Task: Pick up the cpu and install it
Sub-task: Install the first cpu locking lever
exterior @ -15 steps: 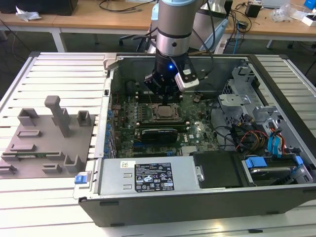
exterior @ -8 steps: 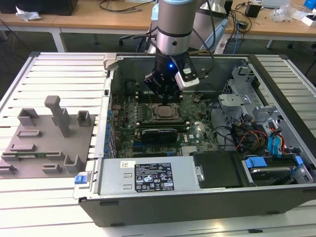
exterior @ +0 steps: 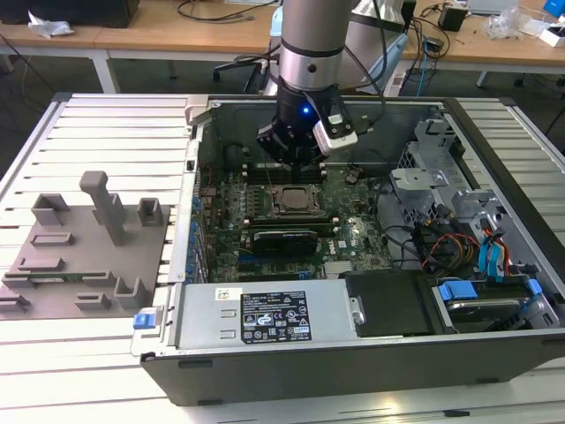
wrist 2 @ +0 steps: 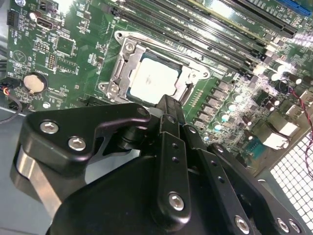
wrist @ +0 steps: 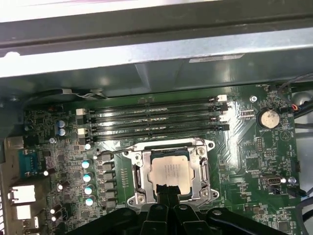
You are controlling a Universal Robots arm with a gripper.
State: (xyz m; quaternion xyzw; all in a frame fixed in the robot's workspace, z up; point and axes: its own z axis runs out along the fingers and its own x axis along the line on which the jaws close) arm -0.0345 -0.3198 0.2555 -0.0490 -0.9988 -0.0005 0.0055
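Note:
The cpu (wrist: 171, 170) is a pale silver square lying flat inside the shiny metal socket frame (wrist: 138, 172) on the green motherboard (wrist: 244, 147). It also appears in the second wrist view as the cpu (wrist 2: 153, 81), and in the exterior view as the cpu (exterior: 291, 200), below the arm. My gripper (wrist: 166, 190) hangs just over the chip's near edge, its black fingers (wrist 2: 167, 105) pressed together with nothing between them. I cannot tell whether the tips touch the chip. In the exterior view the gripper (exterior: 296, 162) sits low inside the open computer case.
Memory slots (wrist: 156, 116) run beside the socket, and a long black card (exterior: 282, 240) lies on its other side. The case wall (exterior: 199, 132), a drive cage with cables (exterior: 450, 221) and a power supply (exterior: 265, 316) ring the board. A grey fixture plate (exterior: 84, 243) lies at the exterior view's left.

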